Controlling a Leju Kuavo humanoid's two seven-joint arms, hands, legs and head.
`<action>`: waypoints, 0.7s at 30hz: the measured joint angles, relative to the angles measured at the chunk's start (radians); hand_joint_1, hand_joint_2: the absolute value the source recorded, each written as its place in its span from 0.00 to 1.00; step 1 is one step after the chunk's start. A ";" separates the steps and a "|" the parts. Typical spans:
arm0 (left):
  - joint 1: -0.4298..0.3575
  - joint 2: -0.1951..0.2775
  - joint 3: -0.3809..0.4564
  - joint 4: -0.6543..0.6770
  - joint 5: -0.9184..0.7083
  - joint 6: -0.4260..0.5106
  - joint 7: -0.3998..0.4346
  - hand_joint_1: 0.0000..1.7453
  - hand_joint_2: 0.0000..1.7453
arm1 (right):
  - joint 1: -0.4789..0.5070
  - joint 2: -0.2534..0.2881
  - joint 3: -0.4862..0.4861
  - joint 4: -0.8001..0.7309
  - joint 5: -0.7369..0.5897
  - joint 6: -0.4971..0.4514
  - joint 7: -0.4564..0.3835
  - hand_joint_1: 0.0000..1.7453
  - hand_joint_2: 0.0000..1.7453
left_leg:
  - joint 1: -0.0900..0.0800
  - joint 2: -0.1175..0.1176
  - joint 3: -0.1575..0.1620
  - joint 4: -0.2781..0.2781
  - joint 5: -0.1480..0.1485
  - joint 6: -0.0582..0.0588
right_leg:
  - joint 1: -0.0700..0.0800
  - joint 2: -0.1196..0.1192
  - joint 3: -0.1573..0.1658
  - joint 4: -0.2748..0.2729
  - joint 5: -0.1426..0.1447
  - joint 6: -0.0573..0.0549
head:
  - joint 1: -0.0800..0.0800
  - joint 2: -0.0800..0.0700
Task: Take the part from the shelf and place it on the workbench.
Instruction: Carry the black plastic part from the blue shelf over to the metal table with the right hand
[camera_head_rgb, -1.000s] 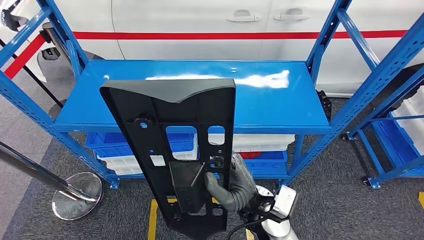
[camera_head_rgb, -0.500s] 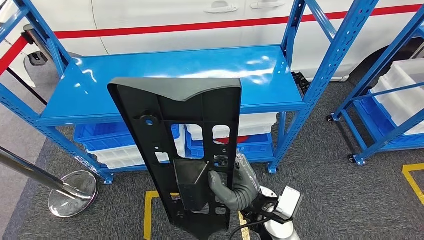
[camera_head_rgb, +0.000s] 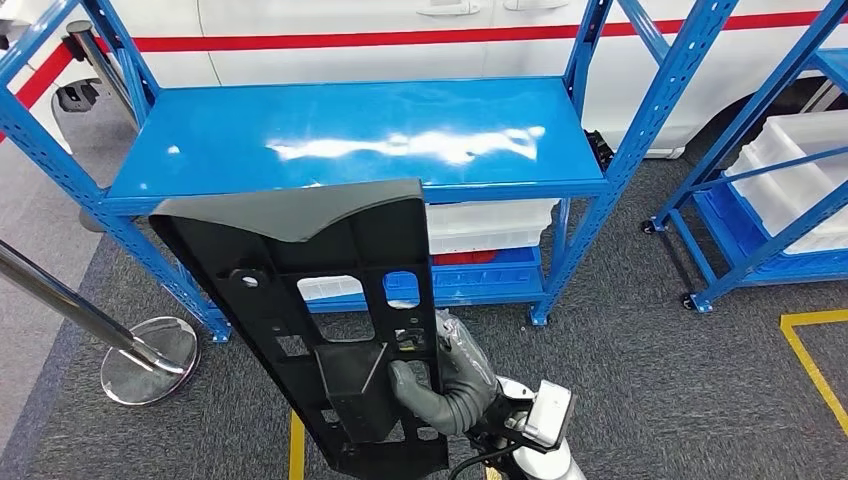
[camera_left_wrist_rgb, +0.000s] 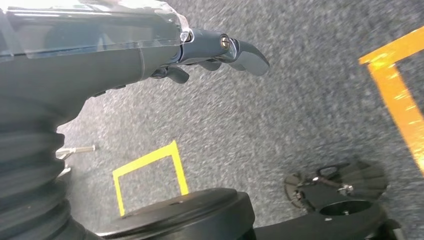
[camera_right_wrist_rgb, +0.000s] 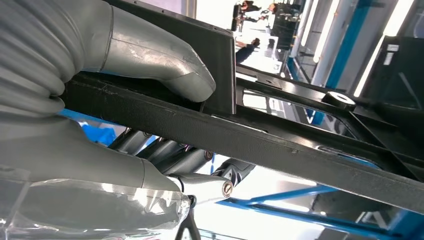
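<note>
**Part held upright in front of the blue shelf**

Stanchion base (camera_head_rgb: 150, 360), a round mirror-bright disc, sits on the grey carpet at the far left of the head view, with its metal pole (camera_head_rgb: 60, 300) slanting away toward the picture's left edge. Just right of it rises the blue shelf (camera_head_rgb: 350, 135), whose glossy top board carries only reflections; blue and white bins (camera_head_rgb: 480, 250) stand on the level beneath. Behind the shelf runs a white vehicle body with a red stripe (camera_head_rgb: 400, 38).

In front of the shelf, the part (camera_head_rgb: 310, 310), a long black plastic panel with several cut-outs and a boxed block near its lower end, stands nearly upright and leans slightly to the left, off the shelf and in the air. The right hand (camera_head_rgb: 445, 385) grips it low on its right edge: the grey thumb (camera_right_wrist_rgb: 160, 60) presses on the front face beside the boxed block, and the darker fingers (camera_right_wrist_rgb: 165, 150) curl behind the panel's rim.

The left hand (camera_left_wrist_rgb: 200, 50) hangs over the carpet with nothing in it, its fingers loosely extended and apart.

Yellow floor tape (camera_head_rgb: 815, 350) marks the carpet at the right, near a second blue rack (camera_head_rgb: 760, 150) holding white bins (camera_head_rgb: 805, 190).
</note>
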 joint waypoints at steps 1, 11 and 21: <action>-0.004 0.000 0.003 0.000 0.003 -0.002 0.008 0.00 1.00 | -0.007 0.002 0.009 0.008 0.000 0.000 -0.002 1.00 1.00 | 0.000 -0.001 -0.014 0.007 0.006 -0.002 | 0.000 0.000 0.039 -0.042 0.028 -0.003 | 0.000 0.000; -0.009 -0.009 0.068 0.000 0.080 0.102 -0.022 0.00 1.00 | -0.123 0.034 0.122 0.100 -0.126 0.070 -0.001 1.00 1.00 | 0.004 -0.005 -0.096 0.137 -0.076 -0.050 | 0.001 -0.004 0.157 -0.305 0.080 -0.057 | 0.000 0.000; 0.014 -0.009 0.078 0.000 0.015 0.058 -0.033 0.00 1.00 | -0.129 0.015 0.125 0.151 -0.130 -0.025 -0.054 1.00 1.00 | 0.012 -0.015 0.101 0.005 -0.091 -0.051 | 0.000 -0.006 0.042 -0.280 0.173 -0.021 | 0.000 0.000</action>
